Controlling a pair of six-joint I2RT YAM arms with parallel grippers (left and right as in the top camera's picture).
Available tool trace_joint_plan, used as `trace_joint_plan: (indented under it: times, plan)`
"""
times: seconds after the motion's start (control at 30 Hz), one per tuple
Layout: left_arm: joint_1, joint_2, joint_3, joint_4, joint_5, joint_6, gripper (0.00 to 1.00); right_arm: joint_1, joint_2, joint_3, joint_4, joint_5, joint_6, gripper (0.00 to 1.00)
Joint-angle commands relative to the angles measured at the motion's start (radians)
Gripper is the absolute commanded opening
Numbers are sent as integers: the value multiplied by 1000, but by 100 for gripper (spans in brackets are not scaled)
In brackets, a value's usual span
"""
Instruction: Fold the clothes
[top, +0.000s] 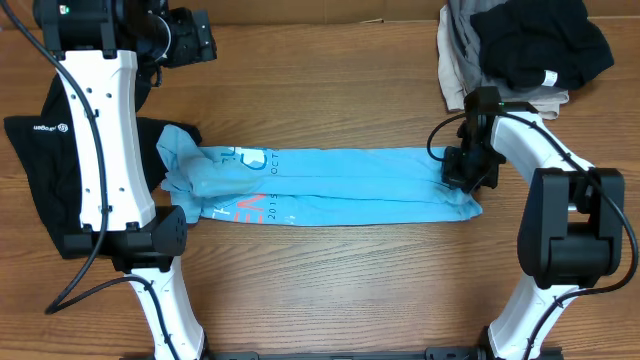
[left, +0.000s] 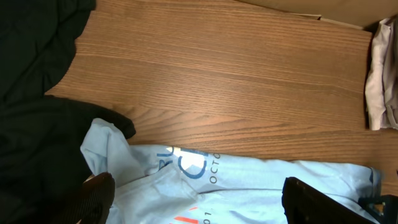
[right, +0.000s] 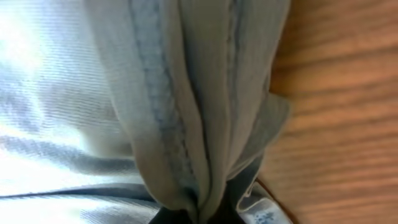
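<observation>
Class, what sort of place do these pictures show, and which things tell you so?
Probably a robotics lab bench: two robot arms at a wooden table, a blue T-shirt laid out, a heap of clothes.

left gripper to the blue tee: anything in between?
Mostly bare wood table. Only a corner of the black top pokes in right beside the blue T-shirt. The overhead view shows it, with the left gripper open at the back.
</observation>
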Motion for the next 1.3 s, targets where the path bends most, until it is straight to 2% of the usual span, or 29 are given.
trace_joint_plan:
  times: [0.0, 0.27, 0.4, 0.73, 0.97, 1.27]
  plan:
    - [2, -2, 6, 0, -2, 8, 88, -55, 3, 16, -51, 73, 42, 4]
    - [2, -2, 6, -4, -8, 16, 88, -201, 2, 226, -284, 13, 14, 4]
    - [2, -1, 5, -3, -7, 16, 100, -209, -16, 332, -380, -135, -95, 4]
    - [2, 8, 4, -12, -10, 31, 100, 30, -51, 346, -400, -228, -94, 4]
    - [2, 9, -50, -9, -13, 30, 98, 248, -51, 346, -320, -258, -41, 4]
    - [2, 9, -124, 13, -24, 30, 96, 397, -47, 345, -205, -257, 32, 4]
